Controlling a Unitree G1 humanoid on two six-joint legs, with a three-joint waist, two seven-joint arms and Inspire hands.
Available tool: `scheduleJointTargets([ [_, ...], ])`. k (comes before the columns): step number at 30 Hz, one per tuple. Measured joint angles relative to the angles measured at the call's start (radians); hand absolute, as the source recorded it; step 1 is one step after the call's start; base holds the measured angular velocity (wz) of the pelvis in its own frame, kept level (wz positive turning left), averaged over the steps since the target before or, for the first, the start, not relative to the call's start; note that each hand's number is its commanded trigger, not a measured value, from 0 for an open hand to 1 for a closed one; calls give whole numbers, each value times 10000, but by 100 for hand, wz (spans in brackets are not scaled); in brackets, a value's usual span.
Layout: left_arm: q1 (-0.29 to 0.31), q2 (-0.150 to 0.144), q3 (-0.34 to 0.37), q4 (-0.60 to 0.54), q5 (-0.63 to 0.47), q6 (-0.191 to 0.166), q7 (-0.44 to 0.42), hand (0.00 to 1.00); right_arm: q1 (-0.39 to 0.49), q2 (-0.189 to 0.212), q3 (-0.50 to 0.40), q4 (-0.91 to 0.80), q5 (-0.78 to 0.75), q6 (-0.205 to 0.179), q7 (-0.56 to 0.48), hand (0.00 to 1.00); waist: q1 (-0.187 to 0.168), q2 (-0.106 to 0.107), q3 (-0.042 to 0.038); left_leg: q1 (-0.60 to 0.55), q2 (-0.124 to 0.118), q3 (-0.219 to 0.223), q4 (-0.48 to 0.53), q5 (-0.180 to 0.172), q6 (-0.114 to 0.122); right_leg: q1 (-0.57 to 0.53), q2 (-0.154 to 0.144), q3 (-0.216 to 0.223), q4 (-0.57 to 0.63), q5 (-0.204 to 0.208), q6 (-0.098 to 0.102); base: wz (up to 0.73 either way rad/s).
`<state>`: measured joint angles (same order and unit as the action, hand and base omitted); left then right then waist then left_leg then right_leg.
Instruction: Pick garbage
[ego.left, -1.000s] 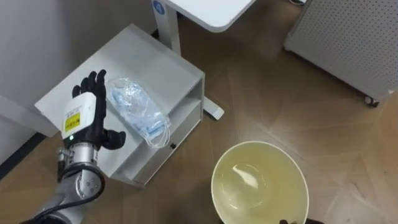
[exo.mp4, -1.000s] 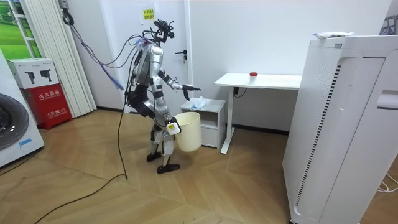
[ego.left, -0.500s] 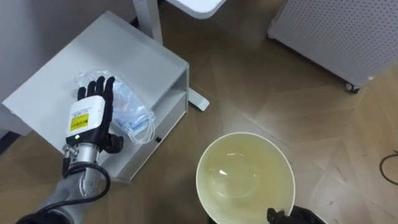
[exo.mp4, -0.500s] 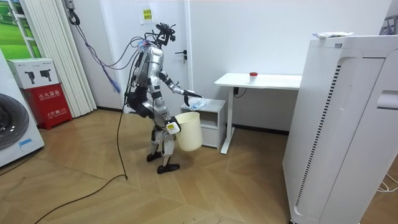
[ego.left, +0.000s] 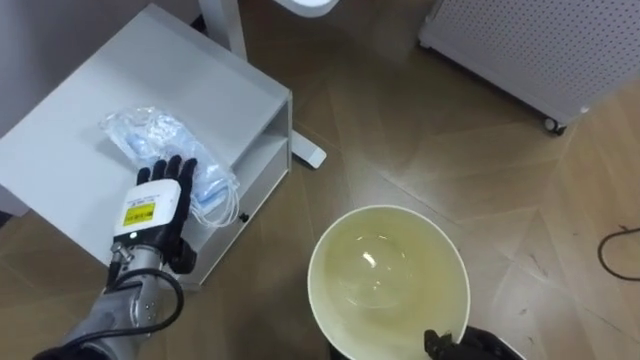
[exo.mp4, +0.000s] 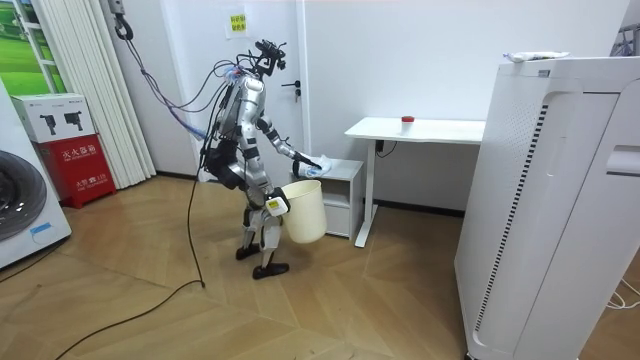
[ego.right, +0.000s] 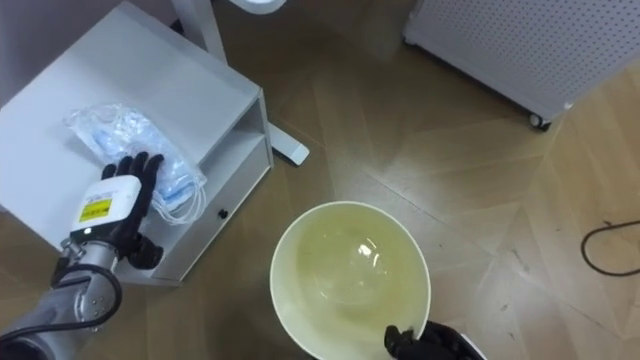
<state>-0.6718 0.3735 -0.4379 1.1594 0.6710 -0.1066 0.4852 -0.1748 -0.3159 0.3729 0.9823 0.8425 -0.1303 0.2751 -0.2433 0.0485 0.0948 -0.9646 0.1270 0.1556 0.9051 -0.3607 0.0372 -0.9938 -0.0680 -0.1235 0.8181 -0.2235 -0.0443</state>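
- On your far left stands one low white cabinet (ego.left: 200, 70). Its front has an open shelf above a closed panel with a small dark knob. Its left end is cut off by the picture's edge.
- The garbage, one crumpled clear plastic bag (ego.left: 140, 135), lies on the cabinet top near the front edge. Something pale blue is inside, too crumpled to identify. Thin white loops from it hang at the front edge.
- Your left hand (ego.left: 152, 212) reaches over the cabinet's front edge. Its fingers are stretched forward and rest flat on the bag's near end, with the thumb out to the side, off the bag. The hand covers that end of the bag, so you cannot see what lies under the palm.
- Just beyond the cabinet rises one white desk leg (ego.left: 222, 20), with its foot on the wood floor beside the cabinet's corner. In the room view the desk (exo.mp4: 420, 130) carries one small red thing (exo.mp4: 407, 120), too small to name.
- One cream bucket (ego.left: 345, 245) hangs low to the right, well apart from the bag, its mouth facing up at you. A faint glare sits inside it.
- Your right hand (ego.left: 450, 346) shows as dark fingers hooked over the bucket's near rim. The rest is cut off by the lower edge.
- At far right stands one white unit with a perforated side (ego.left: 520, 45), seen in part.
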Motion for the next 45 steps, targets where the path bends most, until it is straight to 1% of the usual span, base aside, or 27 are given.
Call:
scheduleJointTargets([
  [1,-39,0,0,1,1,16,-83,25,0,-14,11,-32,-3,0,18,100,1,0,0,1,0,0,0,0,0,0,0,0,1,0,0,0],
  [2,-71,0,0,1,27,62,-162,73,1,-27,39,-53,-6,0,32,100,1,0,0,0,0,1,-1,0,0,0,9,8,2,0,0,0],
  [3,-79,0,-2,0,119,107,-185,100,13,-32,53,-73,-5,0,32,100,1,0,0,1,2,1,-1,0,0,0,13,14,3,0,1,0],
  [6,-116,1,-2,-10,427,218,-257,100,103,-34,57,-199,-3,-3,27,100,1,0,0,1,2,1,-1,0,0,0,19,21,7,0,1,0],
  [8,-204,15,23,-68,500,287,-117,100,108,-35,58,-203,-4,-2,9,100,6,-3,-2,5,-1,2,3,0,0,2,14,22,15,0,1,0],
  [11,-656,87,69,-70,680,367,-115,100,107,-35,99,-222,-13,1,-9,100,9,-11,-6,96,-2,34,5,-1,5,75,2,64,25,5,8,-1],
  [13,-699,87,73,-73,682,384,-142,100,107,-35,148,-227,-12,0,-12,100,3,-12,-7,166,-1,83,-9,-6,9,102,4,124,27,10,17,-7],
  [18,-695,12,67,-58,729,413,-245,100,111,-33,184,-234,-9,7,-22,100,-11,-11,-7,194,3,80,2,-11,4,129,19,144,31,18,27,-1],
  [25,-622,2,23,7,855,384,-353,100,210,-59,191,-468,-5,7,-104,100,-6,-11,-7,208,-8,87,1,-10,5,142,-6,118,41,21,32,0],
  [29,-617,-20,28,48,205,311,-341,100,283,-115,319,-578,55,3,-114,100,4,-9,-7,213,-9,32,-20,-9,6,190,21,72,-38,30,35,0],
  [30,-609,-20,23,53,-35,282,-340,100,283,-113,330,-574,54,3,-123,100,14,-10,-7,224,-3,44,-24,-9,6,196,42,76,-48,33,39,0],
  [32,-457,-27,28,95,-1415,103,-330,100,290,-109,460,-540,123,-6,-269,100,41,-9,-7,356,6,55,-80,-18,14,309,76,67,-119,37,45,-5],
  [33,-381,-31,34,92,-1824,72,-333,100,302,-103,537,-542,165,-8,-345,100,52,-10,-7,411,12,58,-106,-20,10,371,93,78,-155,40,48,-5],
  [35,-82,-40,67,64,-3311,-120,-452,100,311,-73,730,-554,180,-23,-556,100,157,-20,-13,569,49,57,-121,-44,-19,533,140,101,-204,39,50,-4],
  [36,-24,-47,127,36,-3690,-189,-526,100,311,-58,729,-546,180,-35,-610,100,217,-26,-17,593,55,71,-131,-56,-24,546,143,111,-206,39,50,-5],
  [37,141,-132,434,-53,-4419,-345,-698,100,310,-27,729,-503,135,-91,-701,100,357,-39,-22,667,61,87,-186,-56,-22,593,154,119,-240,40,50,0],
  [38,349,-264,729,-93,-5146,-424,-866,100,311,48,729,-423,120,-136,-791,100,431,-43,-24,799,56,98,-237,-56,-24,719,152,106,-263,39,51,0],
  [39,481,-330,861,-133,-5468,-473,-947,100,313,93,730,-389,120,-156,-830,100,461,-46,-26,884,49,102,-280,-55,-25,794,145,105,-288,38,52,0],
  [40,760,-434,1002,-254,-6013,-569,-1125,100,326,190,736,-336,115,-227,-895,100,544,-64,-36,1037,29,108,-384,-42,-41,929,145,131,-371,38,52,0],
  [41,1063,-531,1046,-364,-6518,-723,-1308,100,324,247,740,-294,108,-237,-920,100,601,-84,-43,1172,-3,108,-465,-33,-53,1048,123,156,-408,33,57,0],
  [42,1251,-593,1044,-461,-6782,-805,-1411,100,315,296,740,-247,106,-258,-931,100,615,-104,-56,1239,-13,115,-503,-29,-58,1103,84,147,-428,29,63,5],
  [43,1619,-772,1030,-672,-7254,-932,-1575,100,296,426,740,-132,104,-329,-978,100,625,-127,-73,1356,-38,115,-615,12,-60,1222,40,126,-507,28,65,11],
  [44,1919,-937,987,-918,-7630,-992,-1790,100,297,540,739,-53,100,-351,-985,100,654,-194,-119,1432,-77,114,-776,92,-50,1277,-14,117,-570,29,67,15],
  [45,2076,-1015,959,-1040,-7767,-1010,-1941,100,294,617,741,-14,100,-369,-991,100,668,-240,-145,1462,-160,115,-835,122,-54,1294,-32,113,-589,29,67,11],
])
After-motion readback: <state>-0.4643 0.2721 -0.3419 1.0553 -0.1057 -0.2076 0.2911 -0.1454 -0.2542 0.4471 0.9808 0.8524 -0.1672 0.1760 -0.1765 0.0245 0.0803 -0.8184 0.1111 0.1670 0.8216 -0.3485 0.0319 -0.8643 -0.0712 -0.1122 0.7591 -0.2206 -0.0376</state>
